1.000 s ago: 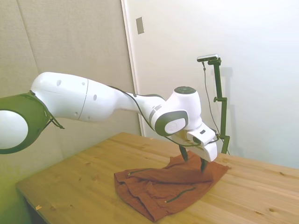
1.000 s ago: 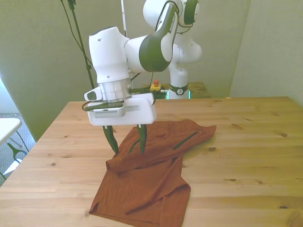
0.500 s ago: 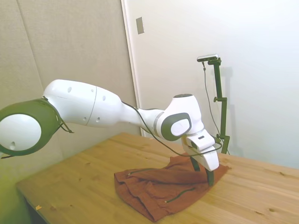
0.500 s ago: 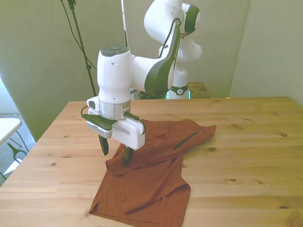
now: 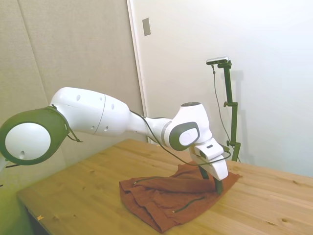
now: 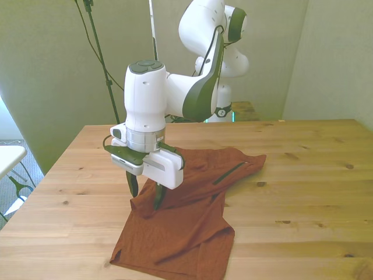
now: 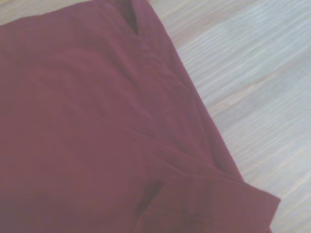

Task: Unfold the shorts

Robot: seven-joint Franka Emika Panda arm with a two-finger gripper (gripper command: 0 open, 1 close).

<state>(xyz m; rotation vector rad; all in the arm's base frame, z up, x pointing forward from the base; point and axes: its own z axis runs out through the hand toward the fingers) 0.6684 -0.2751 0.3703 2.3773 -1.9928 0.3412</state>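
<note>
The wooden worktop (image 6: 303,175) carries the rust-orange shorts (image 6: 186,227), lying folded and wrinkled near its middle. The tool (image 6: 145,196) stands low over a raised fold at their edge, fingers apart, tips seemingly touching the cloth.

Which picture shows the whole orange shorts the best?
The front view: the shorts lie in full sight, from the folded part under the gripper to the near hem. The side view shows them lower and partly behind the gripper. The wrist view shows only a blurry part of them, filling most of the frame.
</note>
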